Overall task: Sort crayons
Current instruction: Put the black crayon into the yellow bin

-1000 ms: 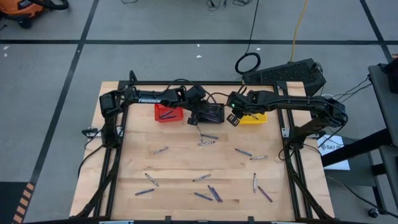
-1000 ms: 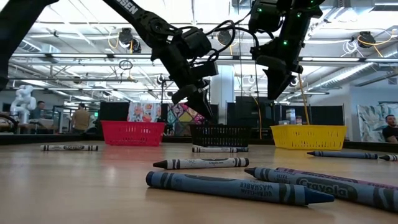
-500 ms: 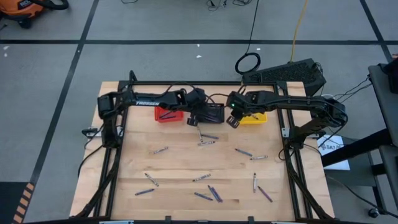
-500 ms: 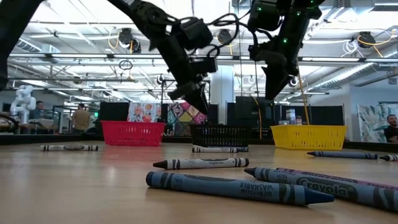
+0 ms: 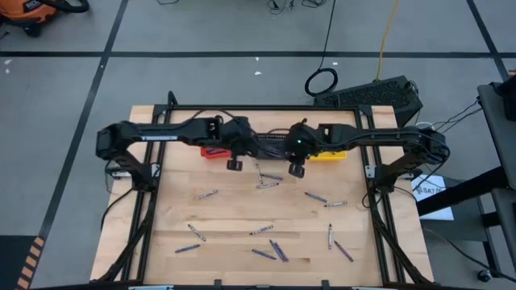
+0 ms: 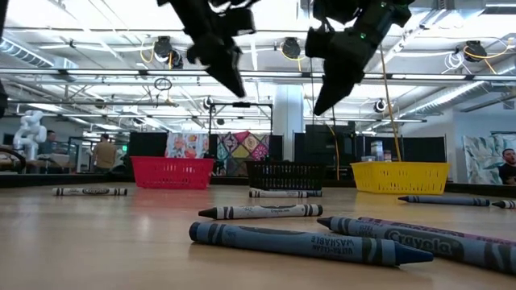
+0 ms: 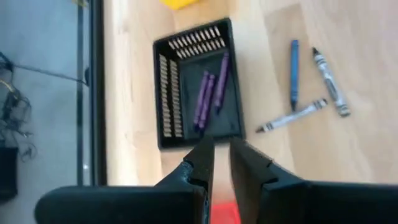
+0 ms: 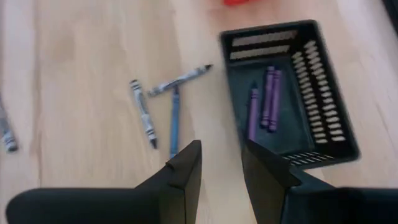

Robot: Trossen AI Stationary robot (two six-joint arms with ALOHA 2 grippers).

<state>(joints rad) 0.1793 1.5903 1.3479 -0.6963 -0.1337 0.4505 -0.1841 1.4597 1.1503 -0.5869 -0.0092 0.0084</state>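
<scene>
Left gripper (image 7: 221, 163) narrowly parted, right gripper (image 8: 221, 163) spread, both empty above black basket (image 7: 166, 93); purple crayons (image 7: 210, 94) inside seen best from wrists.

I count three purple crayons (image 8: 265, 99) lying flat, side by side, in the black basket (image 8: 323, 87). Just beside that basket on the table, a blue crayon (image 8: 175, 118) and two grey crayons (image 8: 144, 112) lie in a loose cluster, their ends close together. More crayons (image 5: 270, 250) lie scattered across the near half of the table. Some sticks sit in the red basket (image 5: 212, 151); I can't tell their colour.
</scene>
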